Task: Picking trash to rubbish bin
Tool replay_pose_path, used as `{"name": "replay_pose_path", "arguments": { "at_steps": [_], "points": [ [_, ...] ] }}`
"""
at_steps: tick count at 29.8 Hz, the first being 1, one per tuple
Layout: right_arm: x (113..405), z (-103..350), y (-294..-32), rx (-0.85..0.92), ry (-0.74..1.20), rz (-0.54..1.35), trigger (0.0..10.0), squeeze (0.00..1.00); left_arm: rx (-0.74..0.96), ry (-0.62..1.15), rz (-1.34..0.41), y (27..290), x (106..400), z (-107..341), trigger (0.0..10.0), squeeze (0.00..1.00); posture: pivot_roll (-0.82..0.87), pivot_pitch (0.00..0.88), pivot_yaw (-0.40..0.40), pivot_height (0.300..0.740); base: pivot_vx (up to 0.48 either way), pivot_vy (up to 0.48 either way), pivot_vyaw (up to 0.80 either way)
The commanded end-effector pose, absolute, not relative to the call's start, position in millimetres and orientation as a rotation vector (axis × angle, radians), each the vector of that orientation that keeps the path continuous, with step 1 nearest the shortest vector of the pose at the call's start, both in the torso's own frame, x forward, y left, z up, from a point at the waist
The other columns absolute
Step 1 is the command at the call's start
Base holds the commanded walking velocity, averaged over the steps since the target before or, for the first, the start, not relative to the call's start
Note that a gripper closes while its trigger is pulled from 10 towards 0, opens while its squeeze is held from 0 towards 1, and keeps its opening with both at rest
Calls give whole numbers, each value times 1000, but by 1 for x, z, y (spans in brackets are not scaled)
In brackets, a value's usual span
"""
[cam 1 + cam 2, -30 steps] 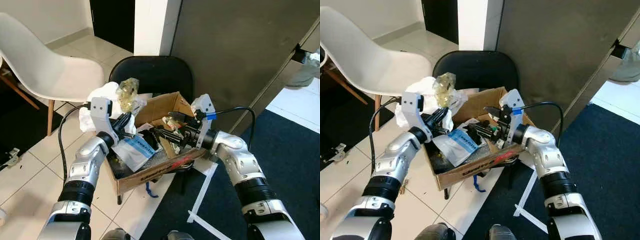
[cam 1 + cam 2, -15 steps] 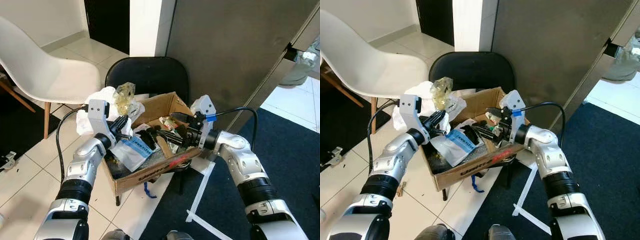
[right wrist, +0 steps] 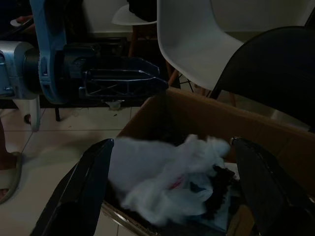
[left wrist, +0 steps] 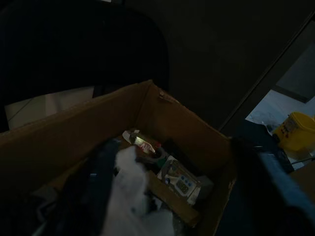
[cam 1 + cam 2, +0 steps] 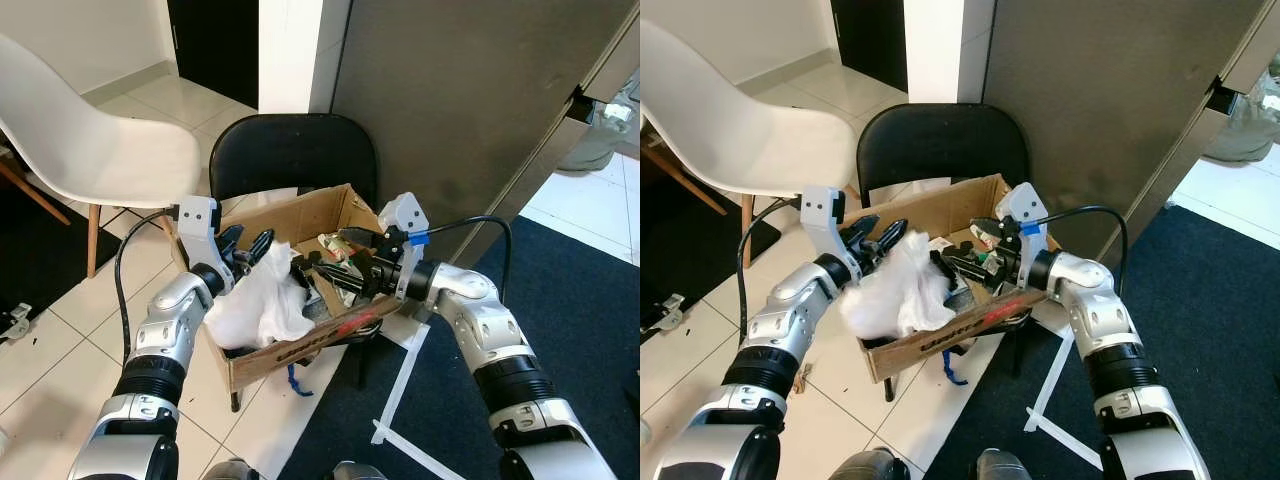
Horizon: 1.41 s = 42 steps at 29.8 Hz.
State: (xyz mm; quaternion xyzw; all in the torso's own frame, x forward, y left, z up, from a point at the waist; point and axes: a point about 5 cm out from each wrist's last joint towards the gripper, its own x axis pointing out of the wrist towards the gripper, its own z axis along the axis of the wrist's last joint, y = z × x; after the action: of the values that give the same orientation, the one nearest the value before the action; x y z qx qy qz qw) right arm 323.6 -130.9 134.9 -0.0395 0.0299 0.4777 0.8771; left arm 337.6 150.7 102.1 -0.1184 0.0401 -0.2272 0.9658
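Note:
A cardboard box [image 5: 300,346] serving as the bin rests on a black folding chair [image 5: 292,152]. A crumpled white plastic bag [image 5: 262,300] lies in the box's left half, on top of other rubbish. My left gripper [image 5: 248,243] hovers just above that bag at the box's left rim, open and empty. From the right side my right gripper [image 5: 328,252] reaches into the box, open, with dark scraps and small packets around it. In the right wrist view the bag [image 3: 167,172] lies between its spread fingers [image 3: 93,187]. The left wrist view is dark; box wall [image 4: 74,137] and bag [image 4: 133,196] show.
A white shell chair [image 5: 90,140] stands to the left on the tiled floor. A grey cabinet side [image 5: 470,100] rises right behind the box. Dark blue carpet [image 5: 590,330] lies to the right, with white tape strips [image 5: 400,400] at its edge.
The left gripper has opened and the white bag it held at the box's left rim has dropped into the box, covering the blue-and-white pouch. The right gripper has hardly moved.

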Motion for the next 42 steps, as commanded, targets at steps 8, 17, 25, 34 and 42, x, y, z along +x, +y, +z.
{"name": "replay_pose_path", "arguments": {
  "at_steps": [8, 17, 25, 34, 42],
  "points": [
    [322, 129, -136, -84, 82, 985, 10000, 0, -197, 96, -438, 156, 338, 98, 10000, 1000, -39, 0, -73, 740, 0, 0, 0],
    [323, 129, -136, -54, 75, 972, 10000, 0, -251, -70, -535, 139, 338, 130, 10000, 0, -42, 0, -73, 740, 0, 0, 0],
    [328, 132, -136, 61, 45, 902, 10000, 0, -228, -105, -609, 103, 339, 138, 10000, 0, -40, 0, -71, 740, 0, 0, 0],
    [329, 132, -135, 60, 45, 904, 10000, 0, -107, -83, -656, 98, 338, 137, 10000, 0, -39, 0, -67, 740, 0, -126, 0],
    [329, 132, -135, 66, 46, 904, 10000, 0, -113, -76, -655, 98, 338, 136, 10000, 0, -38, 0, -67, 740, 0, -454, 0]
  ]
}}
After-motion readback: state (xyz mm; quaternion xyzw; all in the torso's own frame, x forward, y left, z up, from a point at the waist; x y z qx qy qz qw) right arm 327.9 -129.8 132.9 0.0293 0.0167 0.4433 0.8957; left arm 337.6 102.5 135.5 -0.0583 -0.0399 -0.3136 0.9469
